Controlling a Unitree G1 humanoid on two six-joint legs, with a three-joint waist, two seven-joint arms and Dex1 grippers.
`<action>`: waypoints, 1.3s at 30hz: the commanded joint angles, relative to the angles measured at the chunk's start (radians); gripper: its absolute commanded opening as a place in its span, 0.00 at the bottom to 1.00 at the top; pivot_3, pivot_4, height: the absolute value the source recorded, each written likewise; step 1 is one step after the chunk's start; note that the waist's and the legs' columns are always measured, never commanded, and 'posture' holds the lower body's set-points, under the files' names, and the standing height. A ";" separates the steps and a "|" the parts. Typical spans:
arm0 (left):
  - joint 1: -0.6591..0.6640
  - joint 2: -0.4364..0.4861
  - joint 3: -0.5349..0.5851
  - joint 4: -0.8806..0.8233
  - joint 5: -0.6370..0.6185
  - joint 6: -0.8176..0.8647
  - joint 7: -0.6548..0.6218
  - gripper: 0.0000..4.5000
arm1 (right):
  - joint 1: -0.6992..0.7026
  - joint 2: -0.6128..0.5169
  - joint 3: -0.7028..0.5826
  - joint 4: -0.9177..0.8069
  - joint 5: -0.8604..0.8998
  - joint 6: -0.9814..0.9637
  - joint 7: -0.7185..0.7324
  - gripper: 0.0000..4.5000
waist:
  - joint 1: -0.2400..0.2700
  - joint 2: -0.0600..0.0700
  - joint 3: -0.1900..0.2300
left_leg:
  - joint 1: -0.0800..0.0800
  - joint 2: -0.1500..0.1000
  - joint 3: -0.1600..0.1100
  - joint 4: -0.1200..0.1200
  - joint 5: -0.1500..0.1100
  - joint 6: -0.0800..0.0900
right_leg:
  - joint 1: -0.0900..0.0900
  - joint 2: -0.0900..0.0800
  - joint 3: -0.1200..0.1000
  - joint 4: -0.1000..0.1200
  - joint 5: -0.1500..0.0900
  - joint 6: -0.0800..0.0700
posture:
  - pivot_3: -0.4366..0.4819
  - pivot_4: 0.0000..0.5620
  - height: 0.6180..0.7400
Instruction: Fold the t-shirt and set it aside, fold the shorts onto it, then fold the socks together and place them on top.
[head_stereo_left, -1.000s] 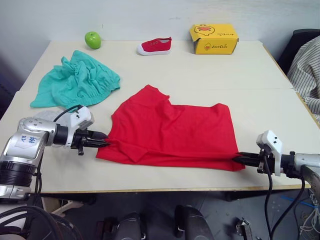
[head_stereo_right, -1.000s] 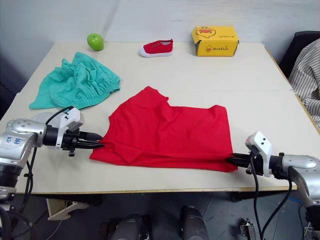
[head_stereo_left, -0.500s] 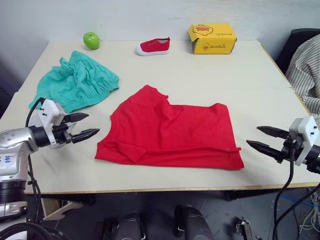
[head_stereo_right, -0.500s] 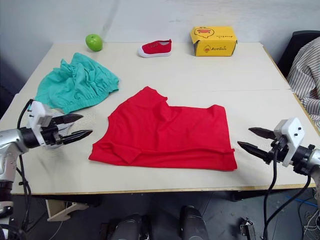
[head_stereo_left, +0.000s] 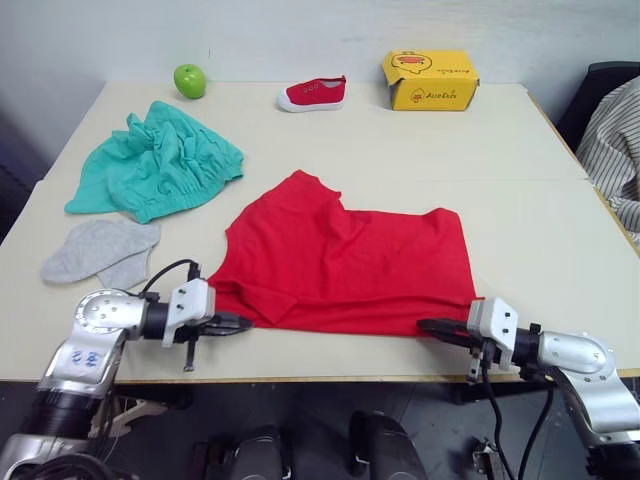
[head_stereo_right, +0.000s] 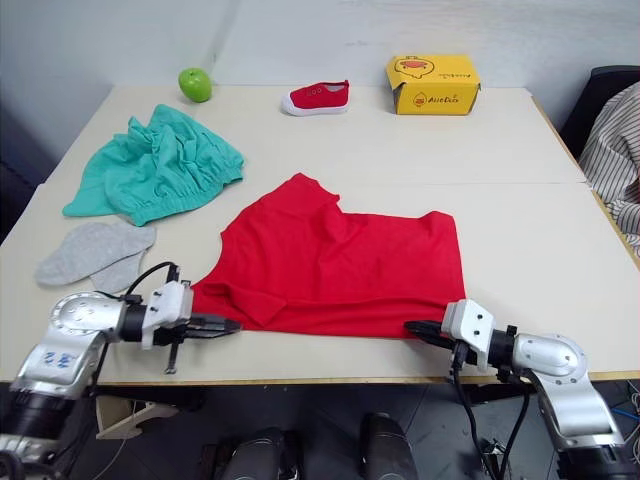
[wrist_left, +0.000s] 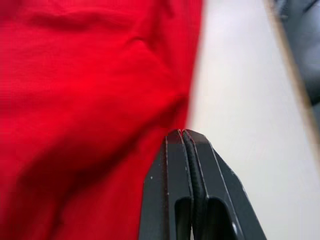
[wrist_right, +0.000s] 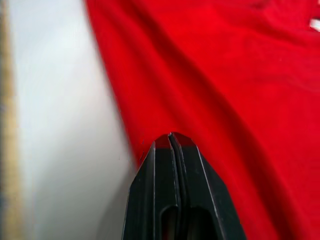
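The red t-shirt (head_stereo_left: 350, 265) lies partly folded in the middle of the table, its hem toward the right. My left gripper (head_stereo_left: 243, 322) is shut, its tips touching the shirt's front left corner; the left wrist view shows the fingers (wrist_left: 175, 165) pressed together at the cloth's edge, no cloth visible between them. At the front right corner my right gripper (head_stereo_left: 428, 326) is shut too, tips at the shirt's front side. The teal shorts (head_stereo_left: 155, 165) lie crumpled at the back left. The grey socks (head_stereo_left: 100, 252) lie flat in front of them.
A green apple (head_stereo_left: 189, 80), a small red shoe (head_stereo_left: 313, 94) and a yellow box (head_stereo_left: 429, 79) stand along the far edge. Striped cloth (head_stereo_left: 615, 140) hangs over a chair at the right. The table's front edge (head_stereo_left: 330, 378) is just behind both grippers.
Both grippers let go of the shirt's side edges, opened and drew outward, then came in low to its front corners and shut. The socks have come into sight.
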 joint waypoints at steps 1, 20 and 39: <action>-0.049 -0.025 -0.031 0.059 0.051 -0.064 0.035 0.01 | -0.027 0.013 0.006 0.053 -0.011 -0.058 -0.011 0.00 | -0.002 0.000 0.000 | 0.000 0.000 0.000 0.000 0.000 0.000 | 0.000 0.000 0.000 0.000 0.000 0.000 | 0.48 0.27 1.00; -0.169 -0.177 0.181 0.201 -0.005 0.096 0.478 0.01 | -0.033 0.070 -0.157 0.164 0.022 0.042 -0.306 0.00 | -0.003 0.000 0.000 | 0.000 0.001 -0.001 0.000 0.001 0.001 | 0.001 -0.002 0.000 0.003 0.000 0.001 | 0.48 0.27 1.00; 0.203 -0.111 0.123 -0.162 0.002 0.147 0.408 0.01 | 0.118 0.202 0.066 -0.151 -0.154 0.027 -0.461 0.00 | 0.003 0.000 -0.001 | 0.001 0.001 -0.001 -0.001 -0.001 0.000 | 0.000 -0.001 0.002 0.000 0.000 0.000 | 0.48 0.27 1.00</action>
